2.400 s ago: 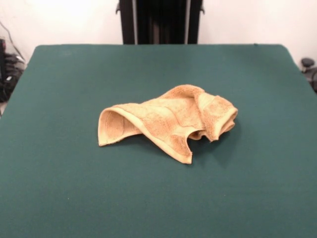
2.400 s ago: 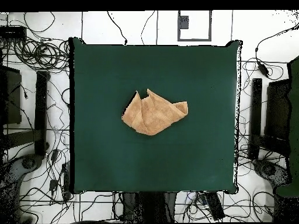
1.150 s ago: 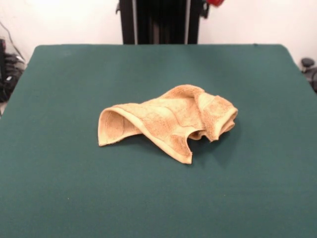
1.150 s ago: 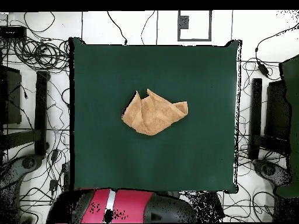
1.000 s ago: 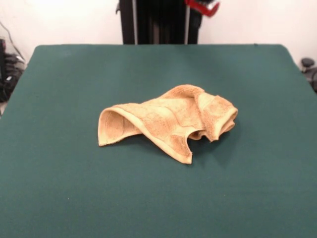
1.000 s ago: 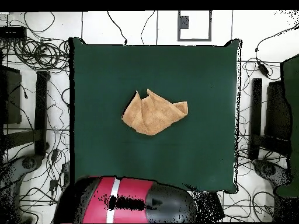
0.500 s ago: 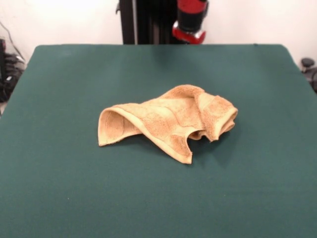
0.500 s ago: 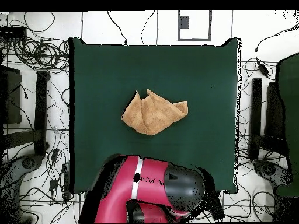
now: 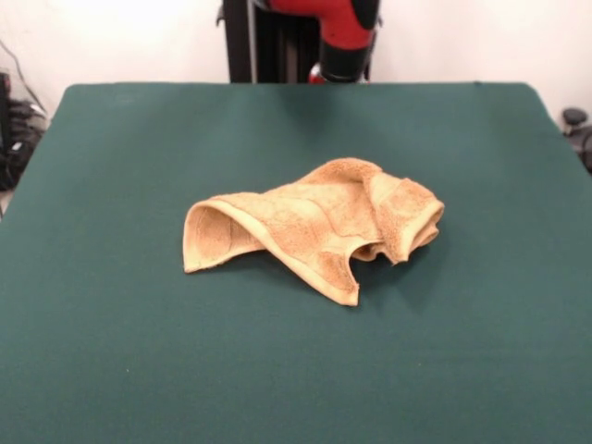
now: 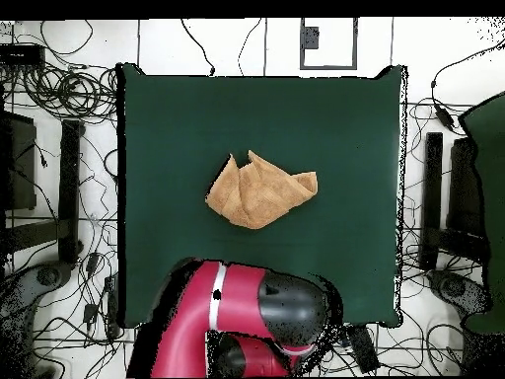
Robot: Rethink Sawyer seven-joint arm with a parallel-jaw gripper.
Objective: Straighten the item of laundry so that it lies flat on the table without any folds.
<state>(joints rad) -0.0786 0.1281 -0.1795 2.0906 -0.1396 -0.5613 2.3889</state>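
Tan-orange terry, the towel (image 9: pixel 314 226) lies crumpled near the middle of the dark green bench (image 9: pixel 111 351), touching nothing else. In the front view its 9 o'clock end curls over into an open loop, its 3 o'clock end is rolled into a thick fold, and one corner juts toward 6 o'clock; a woven band runs across the folded top layer. From overhead the towel (image 10: pixel 260 191) sits just toward 12 o'clock of the bench's (image 10: pixel 345 128) centre, with two peaked corners pointing to 12 o'clock and a rounded edge toward 6. The red and black arm (image 10: pixel 247 311) hangs over the bench's 6 o'clock edge in that view, well apart from the towel. Whether the hand is apart or together I cannot tell.
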